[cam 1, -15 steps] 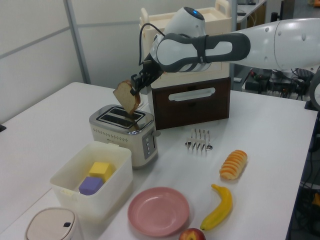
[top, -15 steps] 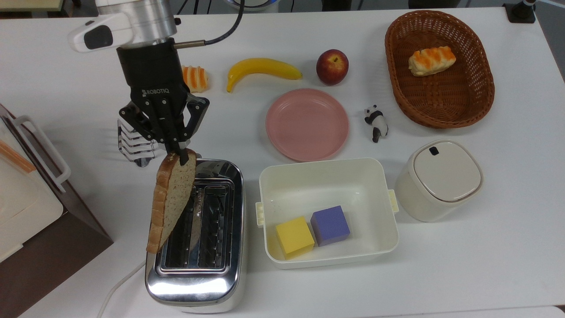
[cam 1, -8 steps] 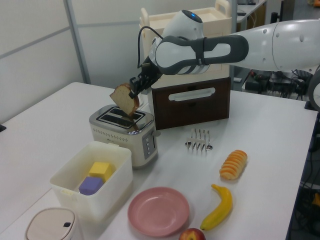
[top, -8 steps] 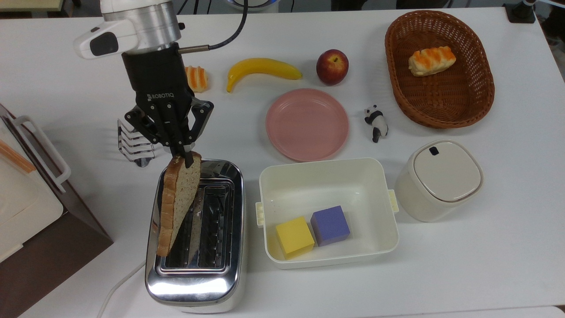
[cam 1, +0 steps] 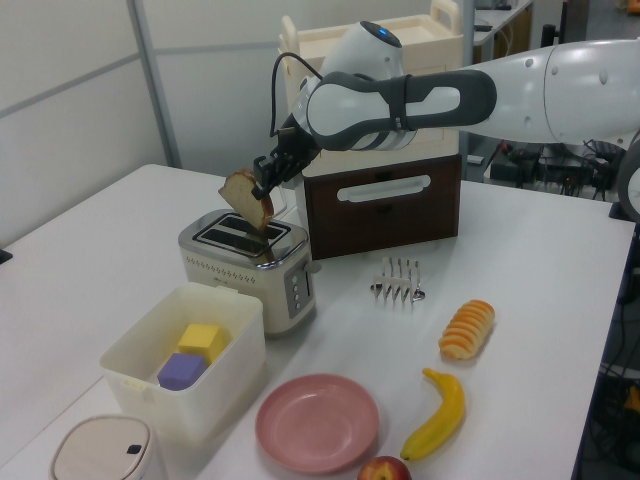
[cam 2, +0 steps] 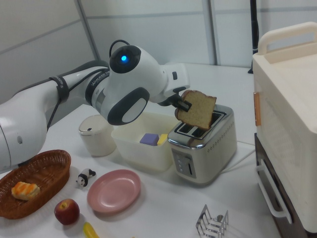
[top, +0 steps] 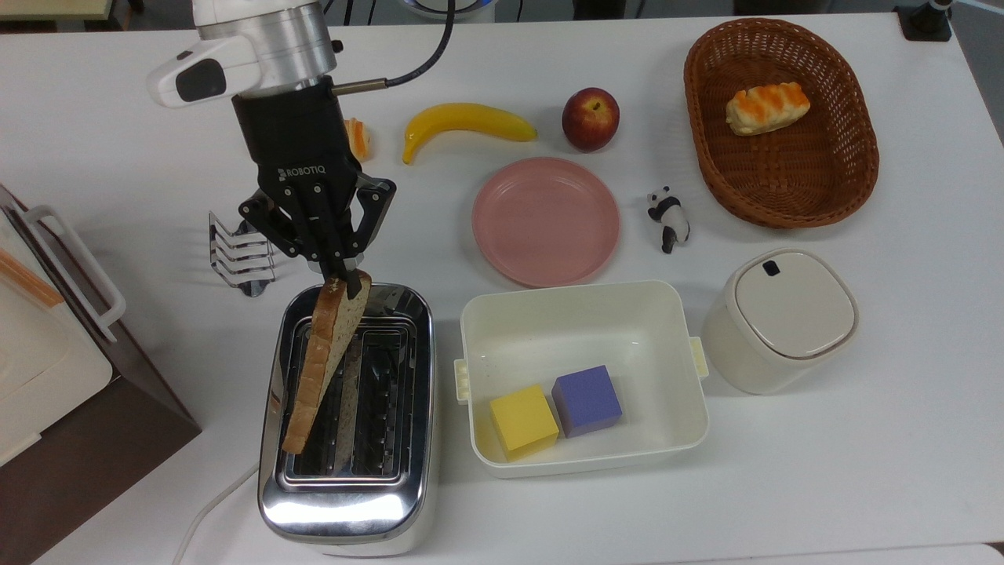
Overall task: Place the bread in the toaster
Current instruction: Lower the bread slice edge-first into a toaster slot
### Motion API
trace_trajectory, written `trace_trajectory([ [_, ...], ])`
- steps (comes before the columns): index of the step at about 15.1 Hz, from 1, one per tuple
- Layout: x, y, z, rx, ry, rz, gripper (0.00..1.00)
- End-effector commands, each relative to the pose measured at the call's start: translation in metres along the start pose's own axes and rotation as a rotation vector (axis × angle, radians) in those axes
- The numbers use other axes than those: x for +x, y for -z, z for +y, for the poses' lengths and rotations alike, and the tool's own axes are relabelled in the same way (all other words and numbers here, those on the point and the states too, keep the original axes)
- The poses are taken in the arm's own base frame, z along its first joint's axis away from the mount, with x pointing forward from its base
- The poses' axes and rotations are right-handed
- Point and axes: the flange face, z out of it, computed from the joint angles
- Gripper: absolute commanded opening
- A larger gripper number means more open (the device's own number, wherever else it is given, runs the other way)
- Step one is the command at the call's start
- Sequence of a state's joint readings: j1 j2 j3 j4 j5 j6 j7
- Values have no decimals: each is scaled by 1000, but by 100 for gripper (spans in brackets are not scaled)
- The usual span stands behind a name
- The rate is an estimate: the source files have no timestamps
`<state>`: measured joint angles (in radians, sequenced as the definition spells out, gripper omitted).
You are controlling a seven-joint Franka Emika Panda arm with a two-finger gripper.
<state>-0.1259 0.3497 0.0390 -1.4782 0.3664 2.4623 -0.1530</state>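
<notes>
My gripper (top: 345,278) is shut on the rounded top edge of the bread (top: 325,369), a speckled tan slice with a brown crust. The slice hangs tilted over the chrome toaster (top: 345,510), above the slot nearer the top view's left, its lower edge just over the opening. In the left view the bread (cam 1: 247,197) is held by the gripper (cam 1: 265,185) above the toaster (cam 1: 250,265). From the right view, the gripper (cam 2: 182,105) holds the bread (cam 2: 198,110) slanted above the toaster (cam 2: 203,144).
A wire toast rack (top: 239,255) stands just behind the toaster. A white tub (top: 580,306) with yellow and purple cubes sits to the top view's right, with a pink plate (top: 545,220), banana (top: 467,125), apple (top: 590,118), basket (top: 784,196) and lidded container (top: 776,318). A brown-and-cream box (top: 70,377) stands at the left.
The gripper has carried the bread toward the top view's right, from the toaster's left edge to over its slots. The slice now hangs more edge-on.
</notes>
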Motion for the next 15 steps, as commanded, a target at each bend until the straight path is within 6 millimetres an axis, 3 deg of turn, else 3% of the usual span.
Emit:
trace_trajectory([
  [1,1,6,0,17,-46,25,1],
  [15,4,16,2,88,-138,49,3],
])
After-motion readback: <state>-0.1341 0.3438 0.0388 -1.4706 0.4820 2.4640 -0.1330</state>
